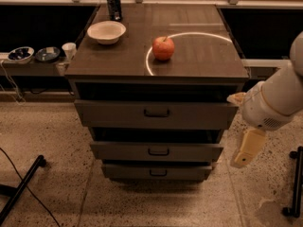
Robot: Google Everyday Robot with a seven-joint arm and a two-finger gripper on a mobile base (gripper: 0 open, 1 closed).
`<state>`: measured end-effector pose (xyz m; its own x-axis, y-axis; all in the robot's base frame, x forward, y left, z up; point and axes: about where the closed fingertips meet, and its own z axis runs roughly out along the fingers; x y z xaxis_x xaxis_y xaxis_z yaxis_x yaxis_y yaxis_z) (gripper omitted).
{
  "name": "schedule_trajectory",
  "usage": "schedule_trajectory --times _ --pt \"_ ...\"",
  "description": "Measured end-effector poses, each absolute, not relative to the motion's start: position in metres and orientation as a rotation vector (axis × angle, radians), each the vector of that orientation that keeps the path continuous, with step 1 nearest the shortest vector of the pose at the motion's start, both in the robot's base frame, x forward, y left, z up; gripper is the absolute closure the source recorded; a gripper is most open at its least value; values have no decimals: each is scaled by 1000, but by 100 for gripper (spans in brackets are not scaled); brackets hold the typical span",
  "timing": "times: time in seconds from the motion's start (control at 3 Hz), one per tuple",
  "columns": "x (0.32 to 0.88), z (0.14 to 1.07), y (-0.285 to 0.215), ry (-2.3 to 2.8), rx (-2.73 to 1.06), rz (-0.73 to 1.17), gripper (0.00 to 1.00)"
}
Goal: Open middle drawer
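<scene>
The middle drawer (157, 151) is the grey-brown front of medium height with a small dark bar handle, between a taller drawer (156, 114) above and a narrower one (157, 172) below. All three fronts stand out a little from the cabinet, with dark gaps above them. My gripper (245, 154) hangs pointing down on the pale arm (279, 98), to the right of the cabinet at about the middle drawer's height. It is clear of the drawer front and touches nothing.
On the cabinet top (199, 51) sit a red apple (163, 48), a white bowl (106, 31) and a dark can (113, 4). A low shelf at the left holds bowls (34, 54) and a cup (69, 50). A black stand leg (21, 186) lies on the floor at the left, and another stand (296, 183) at the right edge.
</scene>
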<state>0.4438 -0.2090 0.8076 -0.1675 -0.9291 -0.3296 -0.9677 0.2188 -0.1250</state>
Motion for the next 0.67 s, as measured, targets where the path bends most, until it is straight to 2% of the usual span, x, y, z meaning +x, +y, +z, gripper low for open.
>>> schedule_trajectory --times 0.33,0.67 --pt "455 731 -206 2104 -1716 298 0" --pt "461 694 -195 1976 -1742 327 0"
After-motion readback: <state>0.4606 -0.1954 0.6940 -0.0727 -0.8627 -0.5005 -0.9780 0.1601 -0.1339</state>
